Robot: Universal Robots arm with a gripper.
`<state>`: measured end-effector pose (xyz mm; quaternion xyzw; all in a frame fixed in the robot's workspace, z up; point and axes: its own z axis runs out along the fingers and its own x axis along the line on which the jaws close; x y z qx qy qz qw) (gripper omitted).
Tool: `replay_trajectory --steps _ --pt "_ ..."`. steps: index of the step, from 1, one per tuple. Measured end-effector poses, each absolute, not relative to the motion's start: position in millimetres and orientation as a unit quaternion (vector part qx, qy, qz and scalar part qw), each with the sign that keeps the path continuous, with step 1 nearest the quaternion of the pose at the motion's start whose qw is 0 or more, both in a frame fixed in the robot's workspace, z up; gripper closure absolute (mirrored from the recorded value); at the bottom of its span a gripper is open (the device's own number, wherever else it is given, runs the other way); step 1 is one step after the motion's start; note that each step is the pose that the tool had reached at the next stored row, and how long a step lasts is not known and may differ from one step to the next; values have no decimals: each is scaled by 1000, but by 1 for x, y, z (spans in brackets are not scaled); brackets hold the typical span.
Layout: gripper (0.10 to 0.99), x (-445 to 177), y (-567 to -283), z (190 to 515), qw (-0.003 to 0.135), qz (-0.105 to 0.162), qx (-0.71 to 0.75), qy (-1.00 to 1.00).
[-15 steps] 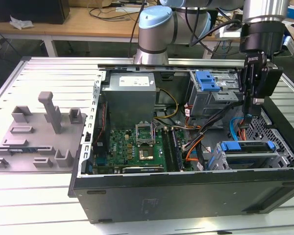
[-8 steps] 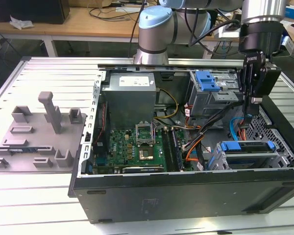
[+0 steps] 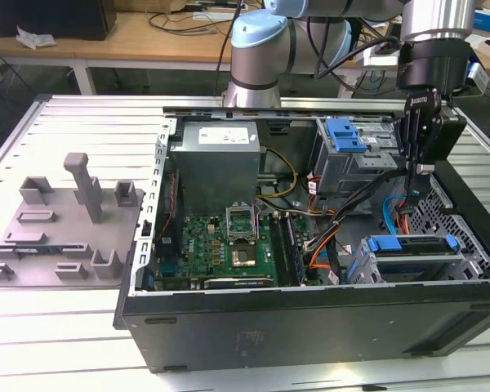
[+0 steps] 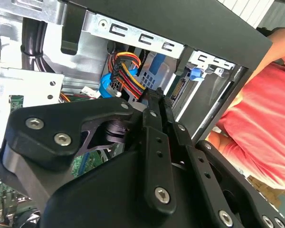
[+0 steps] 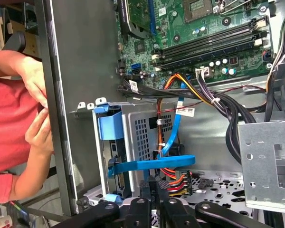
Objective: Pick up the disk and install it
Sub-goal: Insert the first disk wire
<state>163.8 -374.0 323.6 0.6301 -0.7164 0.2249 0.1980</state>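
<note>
Near the disk (image 3: 412, 245), gripper (image 3: 417, 181) hangs.

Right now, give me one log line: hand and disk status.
hand: shut, inside PC case | disk: seated in drive cage | nearest to hand: power connector wires

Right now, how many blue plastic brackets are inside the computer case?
2: one around the disk, low at the exterior view's right; one small latch farther back. Others may be hidden.
</note>
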Motion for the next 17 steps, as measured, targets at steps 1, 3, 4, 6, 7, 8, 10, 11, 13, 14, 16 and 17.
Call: replay_trajectory --steps 1,3,4,6,7,8,10,11,13,14,16,17 --pt "922 164 -374 324 198 225 630 -716" --pt "922 164 -374 324 198 225 630 -716" --pt "922 164 -374 324 198 225 630 -716" --pt "922 164 -375 323 197 224 631 -716" --pt "922 164 -377 324 195 222 631 -717" --pt "922 164 -378 325 193 220 632 -718" --pt "922 164 -385 329 184 209 635 -721" --pt "922 164 -388 331 180 204 636 -722" --pt "922 164 -392 333 176 200 637 -724" --pt "922 164 -394 334 173 196 638 -725" --pt "922 164 -399 337 166 189 639 -726" --pt "922 164 -401 338 162 185 640 -728"
